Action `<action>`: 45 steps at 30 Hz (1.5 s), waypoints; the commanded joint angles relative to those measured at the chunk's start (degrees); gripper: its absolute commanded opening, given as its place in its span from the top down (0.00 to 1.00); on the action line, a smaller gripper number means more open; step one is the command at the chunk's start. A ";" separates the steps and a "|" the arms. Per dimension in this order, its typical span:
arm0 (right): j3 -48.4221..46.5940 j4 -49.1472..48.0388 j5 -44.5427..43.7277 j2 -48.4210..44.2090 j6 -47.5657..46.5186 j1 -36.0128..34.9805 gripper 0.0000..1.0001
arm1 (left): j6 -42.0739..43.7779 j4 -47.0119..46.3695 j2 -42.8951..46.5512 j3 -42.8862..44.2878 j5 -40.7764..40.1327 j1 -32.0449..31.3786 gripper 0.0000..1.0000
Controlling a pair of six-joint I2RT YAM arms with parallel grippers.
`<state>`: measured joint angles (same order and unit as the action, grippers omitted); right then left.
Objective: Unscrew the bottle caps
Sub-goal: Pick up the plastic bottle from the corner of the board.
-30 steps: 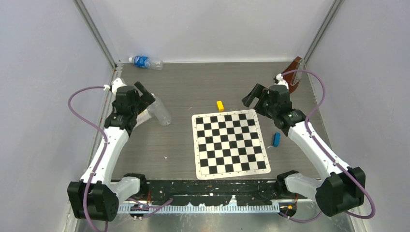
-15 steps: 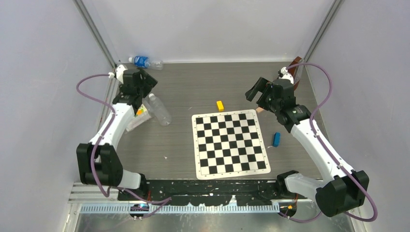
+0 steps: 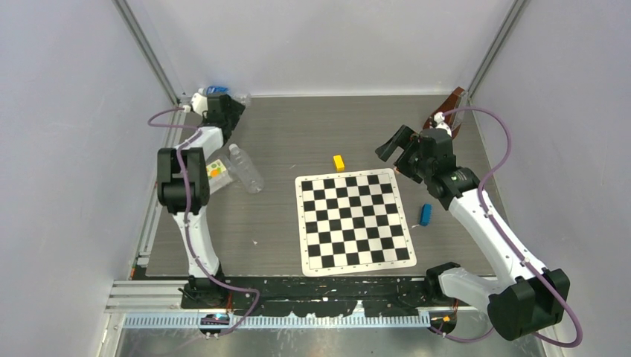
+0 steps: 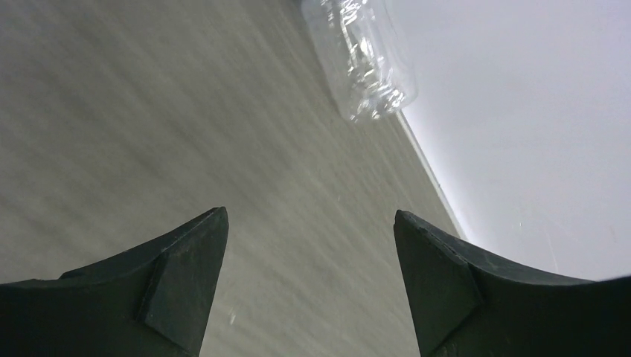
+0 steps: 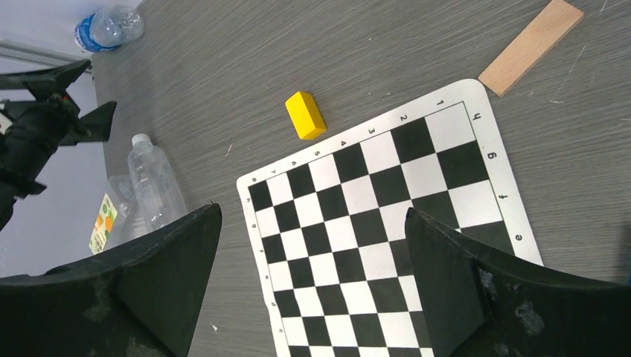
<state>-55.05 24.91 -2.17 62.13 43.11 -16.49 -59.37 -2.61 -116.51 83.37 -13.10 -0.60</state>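
Observation:
Three clear bottles lie at the table's left. The blue-labelled bottle (image 3: 239, 97) (image 5: 108, 28) rests in the back-left corner, partly covered by my left gripper (image 3: 221, 105). That gripper (image 4: 310, 223) is open with only bare table between its fingers, and the bottle's clear end (image 4: 363, 63) lies ahead by the wall. The slim unlabelled bottle (image 3: 245, 169) (image 5: 158, 190) shows its white cap (image 5: 140, 139). The wider bottle with the yellow-orange label (image 3: 215, 169) (image 5: 106, 222) lies beside it. My right gripper (image 3: 393, 143) (image 5: 312, 216) hangs open over the chessboard (image 5: 387, 223), holding nothing.
A yellow block (image 3: 338, 162) (image 5: 305, 115) lies just behind the chessboard (image 3: 354, 220). A blue block (image 3: 425, 214) lies off its right edge. A wooden strip (image 5: 530, 46) lies on the table, and a brown object (image 3: 454, 108) leans in the back-right corner. Walls enclose three sides.
My left arm has swung from beside the slim bottle to the back-left corner, over the blue-labelled bottle, and its jaws have narrowed a little. The right arm has barely shifted.

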 commanded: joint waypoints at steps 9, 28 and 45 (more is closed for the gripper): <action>0.71 1.29 -2.25 0.82 0.45 0.22 0.00 | -0.21 -8.80 -17.53 21.43 -3.51 0.34 0.22; -0.58 3.40 -2.59 4.43 -1.24 0.23 0.00 | -2.91 1.13 -31.12 39.02 -3.57 2.20 0.25; -0.45 3.74 -3.59 6.74 -1.87 0.31 0.00 | -1.17 -0.82 -39.94 46.89 2.55 3.16 0.34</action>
<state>-54.33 29.02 -4.69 67.94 42.04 -16.38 -62.15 -5.19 -153.49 127.59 -12.49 1.87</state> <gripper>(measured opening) 0.996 0.705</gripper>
